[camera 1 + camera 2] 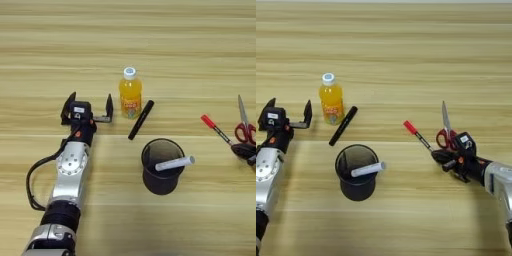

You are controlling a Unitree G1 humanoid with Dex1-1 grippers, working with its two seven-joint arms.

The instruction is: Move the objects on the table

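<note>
Right gripper (pixel 442 157) sits at the lower tip of the thin red pen (pixel 417 134), by the red-handled scissors (pixel 446 129); can't tell its finger state. Pen's long axis runs up-left from it. Left gripper (pixel 89 108) has fingers apart, holding nothing, just left of the small orange-juice bottle with white cap (pixel 130 93). Black marker (pixel 141 119) and black round cup (pixel 162 166) with pale grey marker (pixel 174 163) lie mid-table (pixel 150 40). Only the right eye view shows the right gripper whole.
</note>
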